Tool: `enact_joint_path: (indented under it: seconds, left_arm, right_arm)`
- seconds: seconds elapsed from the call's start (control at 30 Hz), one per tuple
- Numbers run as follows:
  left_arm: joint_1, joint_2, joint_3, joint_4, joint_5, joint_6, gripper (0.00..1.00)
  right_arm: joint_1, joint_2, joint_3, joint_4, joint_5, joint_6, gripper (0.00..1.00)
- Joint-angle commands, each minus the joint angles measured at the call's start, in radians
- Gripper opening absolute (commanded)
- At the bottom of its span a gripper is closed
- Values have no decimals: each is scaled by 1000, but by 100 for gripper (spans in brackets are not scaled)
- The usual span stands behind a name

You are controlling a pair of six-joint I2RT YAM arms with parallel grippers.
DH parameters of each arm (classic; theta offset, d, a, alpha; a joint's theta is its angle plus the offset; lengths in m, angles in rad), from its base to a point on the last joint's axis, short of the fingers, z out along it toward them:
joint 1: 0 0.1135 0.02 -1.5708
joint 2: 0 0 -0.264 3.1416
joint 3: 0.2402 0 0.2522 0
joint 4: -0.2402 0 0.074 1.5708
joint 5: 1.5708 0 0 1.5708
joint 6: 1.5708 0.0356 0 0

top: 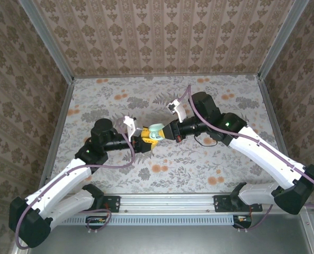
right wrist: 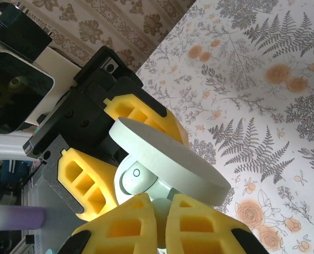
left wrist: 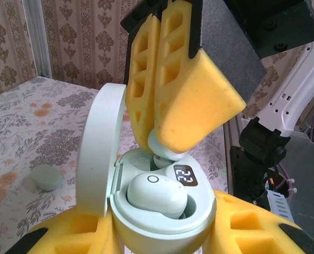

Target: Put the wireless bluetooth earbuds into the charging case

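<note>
Right gripper (left wrist: pixel 164 143), pinched on an earbud (left wrist: pixel 161 152), should seat it squarely beside the docked earbud (left wrist: pixel 157 193) — no twisting — while the left gripper (top: pixel 146 141) clamps the charging case (left wrist: pixel 164 225).

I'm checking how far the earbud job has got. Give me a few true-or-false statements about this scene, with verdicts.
1. The charging case has its lid open. True.
2. The case lies flat on the table. False: the left gripper holds it in the air.
3. One earbud already sits in the case. True.
4. The right gripper is wide open. False: it is shut on the second earbud, right at the case.
</note>
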Motion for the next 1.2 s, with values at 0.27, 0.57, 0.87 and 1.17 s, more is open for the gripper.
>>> enact_joint_path:
  seconds: [0.27,0.57,0.87,1.17]
  left_arm:
    - [-7,-18,24,34,1,6,16]
    - [-10,-15,22,35,1,6,16]
    - [-10,-19,17,36,8,9,16]
    - [-10,-53,23,-15,-29,13,17]
  right_arm:
    - [3,35,45,-77,42,-11,19]
    - [3,37,73,-84,68,-3,31]
    - [2,9,96,-114,125,3,37]
    - [-2,-83,74,-65,200,51,37]
